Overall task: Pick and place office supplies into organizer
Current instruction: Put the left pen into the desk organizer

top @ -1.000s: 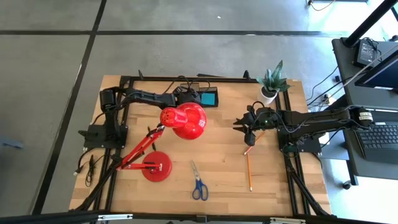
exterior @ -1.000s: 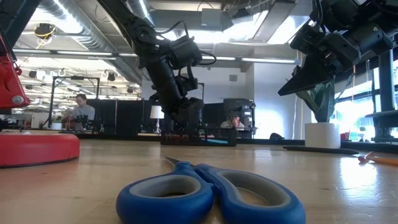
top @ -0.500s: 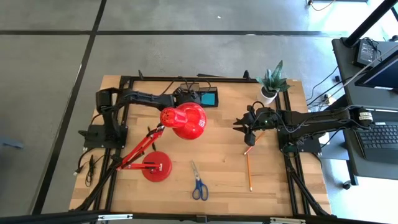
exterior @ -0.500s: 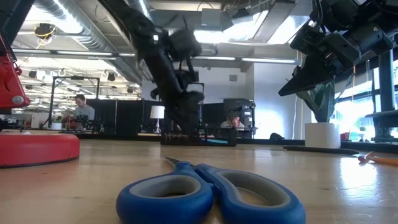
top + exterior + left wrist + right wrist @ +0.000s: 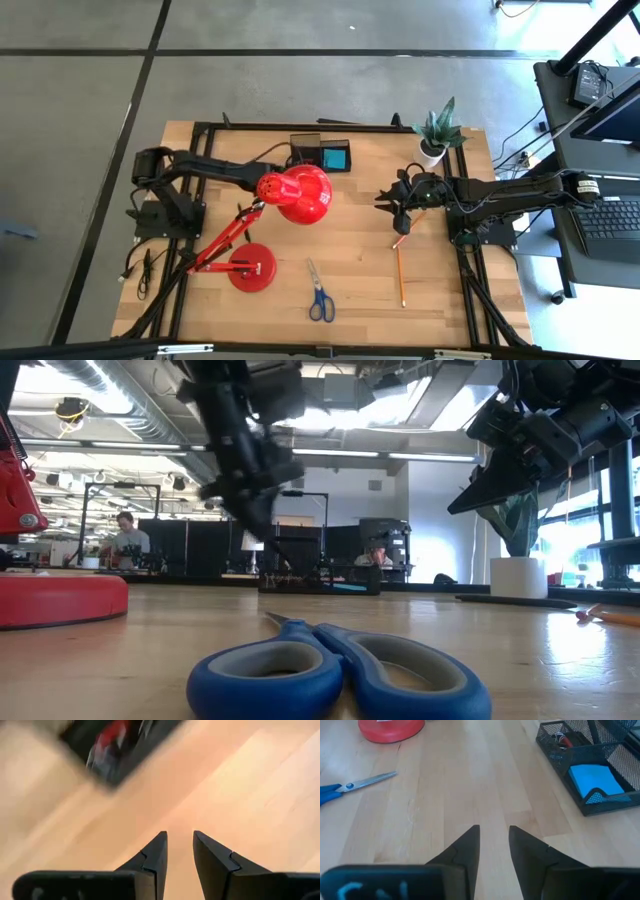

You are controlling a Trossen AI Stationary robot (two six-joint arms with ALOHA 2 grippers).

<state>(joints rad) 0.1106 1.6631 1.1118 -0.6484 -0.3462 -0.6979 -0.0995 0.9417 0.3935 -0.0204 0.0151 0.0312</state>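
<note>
The left gripper (image 5: 179,851) had been drawn back from the black mesh organizer (image 5: 321,155), its jaws now slightly parted and empty, suggesting a delivery there, while the right gripper (image 5: 494,847) was unmoved, jaws slightly parted and empty, blue-handled scissors (image 5: 319,291) lying well apart on the surface.

The left gripper (image 5: 179,851) has pulled back from the organizer (image 5: 321,153) toward the table's left side, its fingers now parted and empty. The organizer is now uncovered from above.
</note>
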